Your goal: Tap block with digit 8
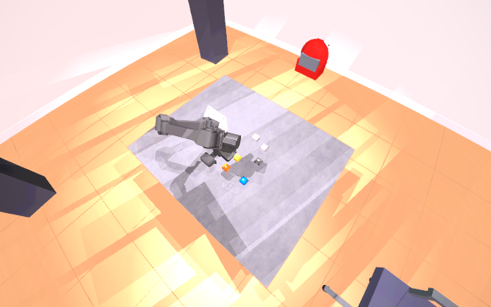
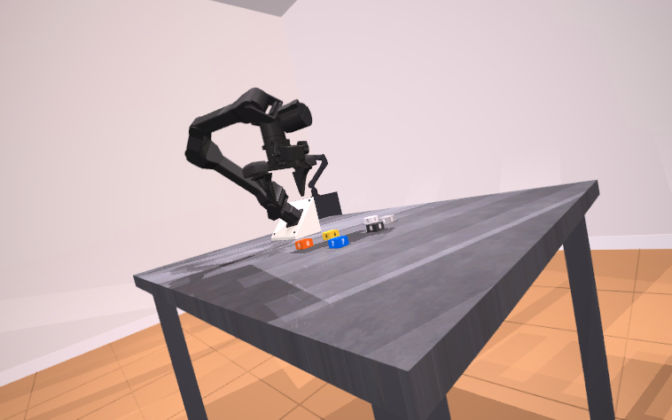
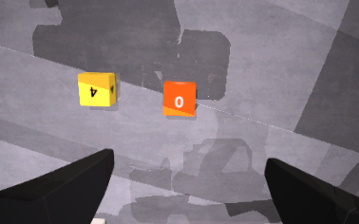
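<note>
My gripper point(image 2: 286, 198) point(image 3: 190, 161) is open and empty, pointing down above the table beside the white base. An orange block point(image 1: 225, 167) point(image 2: 303, 244) point(image 3: 179, 99) shows 0 and lies ahead of the fingertips in the wrist view. A yellow block point(image 1: 237, 157) point(image 2: 331, 234) point(image 3: 96, 89) shows 4, left of it. A blue block point(image 1: 243, 180) point(image 2: 338, 242) shows 7. A black block point(image 1: 258, 161) point(image 2: 374, 227) and two white blocks, one nearer point(image 1: 264, 147) point(image 2: 371, 219) and one farther point(image 1: 255, 136) point(image 2: 388, 218), have digits too small to read.
The blocks stand on the grey table point(image 1: 296, 182) point(image 2: 433, 276). The arm's white base point(image 1: 217, 116) point(image 2: 309, 224) is close to the gripper. A second dark arm point(image 2: 320, 172) stands behind it in the exterior view. A white scrap point(image 3: 98, 221) shows at the wrist view's bottom edge.
</note>
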